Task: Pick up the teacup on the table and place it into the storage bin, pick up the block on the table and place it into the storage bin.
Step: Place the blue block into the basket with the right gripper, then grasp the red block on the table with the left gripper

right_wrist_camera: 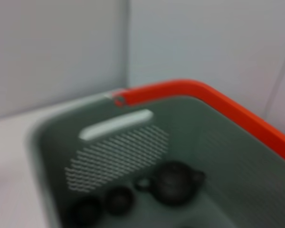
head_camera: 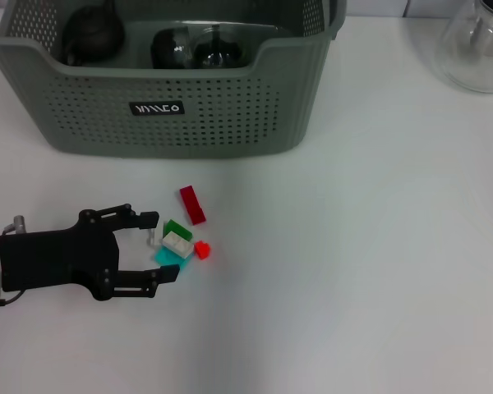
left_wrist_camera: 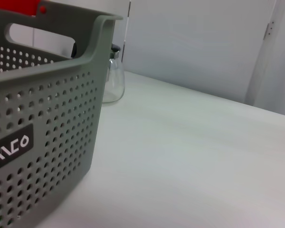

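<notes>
Well clear of storage bin (head_camera: 168,98): left gripper (head_camera: 163,246) fingers spread beside blocks (head_camera: 181,238).

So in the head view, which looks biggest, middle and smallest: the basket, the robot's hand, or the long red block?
1. Storage bin, biggest by far.
2. Left hand, open beside the blocks.
3. Long red block, smallest.

The left gripper (head_camera: 152,249) has its jaws spread; the blocks (head_camera: 181,240) lie just right of the fingertips. The storage bin (head_camera: 172,98) stands behind them, with teacups (head_camera: 199,49) inside.
</notes>
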`<state>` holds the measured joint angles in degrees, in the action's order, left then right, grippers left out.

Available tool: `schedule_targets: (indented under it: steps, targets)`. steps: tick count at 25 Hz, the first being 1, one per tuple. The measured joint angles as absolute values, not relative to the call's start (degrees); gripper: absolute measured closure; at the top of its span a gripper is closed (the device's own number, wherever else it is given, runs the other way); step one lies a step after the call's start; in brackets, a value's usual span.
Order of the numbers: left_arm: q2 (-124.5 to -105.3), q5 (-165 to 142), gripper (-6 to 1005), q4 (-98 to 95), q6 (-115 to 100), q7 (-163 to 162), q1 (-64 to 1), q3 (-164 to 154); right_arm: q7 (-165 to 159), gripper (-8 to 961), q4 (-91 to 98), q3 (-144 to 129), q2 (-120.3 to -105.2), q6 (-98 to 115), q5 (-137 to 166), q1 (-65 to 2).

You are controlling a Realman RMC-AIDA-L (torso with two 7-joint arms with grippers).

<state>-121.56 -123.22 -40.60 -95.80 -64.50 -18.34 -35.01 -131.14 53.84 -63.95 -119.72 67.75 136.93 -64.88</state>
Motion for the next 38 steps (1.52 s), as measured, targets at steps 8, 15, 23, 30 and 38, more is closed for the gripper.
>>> schedule_targets:
  steps: [8, 15, 23, 30, 38]
  targets:
    - [-121.55, -123.22, 124, -40.61, -95.53, -64.51, -18.78, -34.9, -131.25, 469, 44.32, -72.29, -120.28, 59.43, 140.88, -67.65]
    - [-121.55, -123.22, 124, -40.61, -95.48, -64.51, -18.81, -34.78, -131.3, 456, 44.0, -73.53, -120.34, 58.53, 140.87, -67.12]
    - [-121.22, -122.84, 123, -40.72, -96.19, -64.77, -18.49, -34.53, -131.16, 269, 54.36, -73.55, -120.3, 60.93, 137.12, -62.31]
    - [-120.15, -122.61, 123, -41.12, -101.42, -64.51, -18.19, -27.98, -126.04, 268, 80.82, -73.34, -120.09, 68.81, 119.85, -45.57]
    - [-118.96, -123.2, 124, -46.36, -107.39, -65.31, -16.79, -21.53, -111.95, 267, 87.24, -70.96, -120.13, 91.57, 98.55, -29.46]
